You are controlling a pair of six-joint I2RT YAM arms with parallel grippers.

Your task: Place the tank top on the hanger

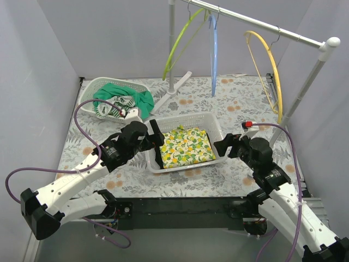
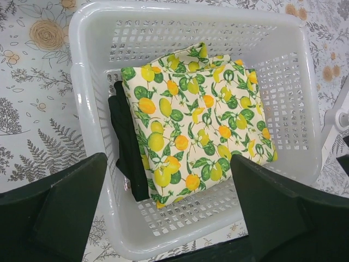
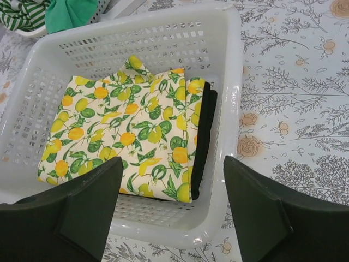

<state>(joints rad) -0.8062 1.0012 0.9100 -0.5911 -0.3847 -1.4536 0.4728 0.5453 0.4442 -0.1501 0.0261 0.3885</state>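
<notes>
The green-and-white striped tank top (image 1: pixel 110 106) lies in the oval white basket (image 1: pixel 92 87) at the back left, partly under a plain green cloth (image 1: pixel 131 95); its stripes also show in the right wrist view (image 3: pixel 22 13). The yellow hanger (image 1: pixel 272 71) hangs on the rail at the right. My left gripper (image 1: pixel 154 141) is open and empty over the left rim of the rectangular basket (image 2: pixel 188 240). My right gripper (image 1: pixel 228 146) is open and empty just right of that basket.
The rectangular white basket (image 1: pixel 210 121) in the middle holds a folded lemon-print cloth (image 1: pixel 185 146) over a black item (image 2: pixel 126 142). A lime-green hanger (image 1: pixel 180 46) and a light blue hanger (image 1: pixel 214 54) hang on the metal rail (image 1: pixel 262 24). Grey walls enclose the table.
</notes>
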